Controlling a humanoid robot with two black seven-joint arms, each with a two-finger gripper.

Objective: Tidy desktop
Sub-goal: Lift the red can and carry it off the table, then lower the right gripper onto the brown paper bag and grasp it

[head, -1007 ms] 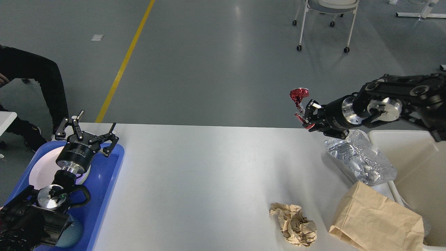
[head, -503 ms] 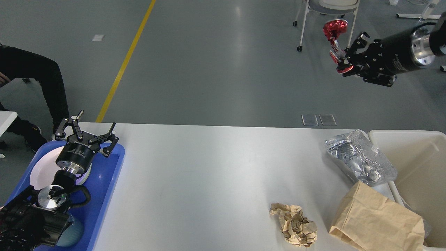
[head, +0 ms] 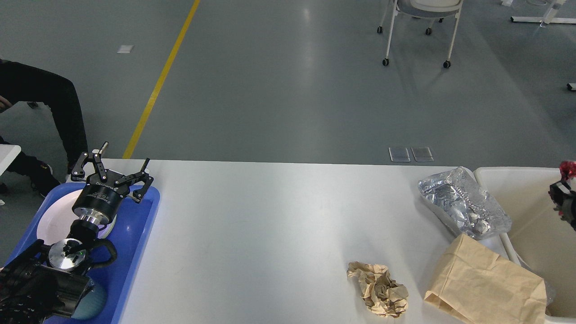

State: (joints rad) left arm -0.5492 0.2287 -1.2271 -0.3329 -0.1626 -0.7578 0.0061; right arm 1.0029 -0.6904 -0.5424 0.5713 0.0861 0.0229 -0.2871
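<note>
Desktop (head: 270, 234) fills the lower head view, a white tabletop. On it: crumpled brown paper (head: 379, 289) near the front edge, a brown paper bag (head: 486, 285) just right of it, a foil bag (head: 463, 207) behind. Cream bin (head: 517, 189) at the right end. Left claw (head: 112, 173) hangs over the blue tray (head: 139, 225) and white plate (head: 51, 220), fingers spread wide, nothing held. Right claw (head: 562, 198) sits at the frame edge over the bin; red foil scrap (head: 568, 168) at its tip, grip cannot be told.
</note>
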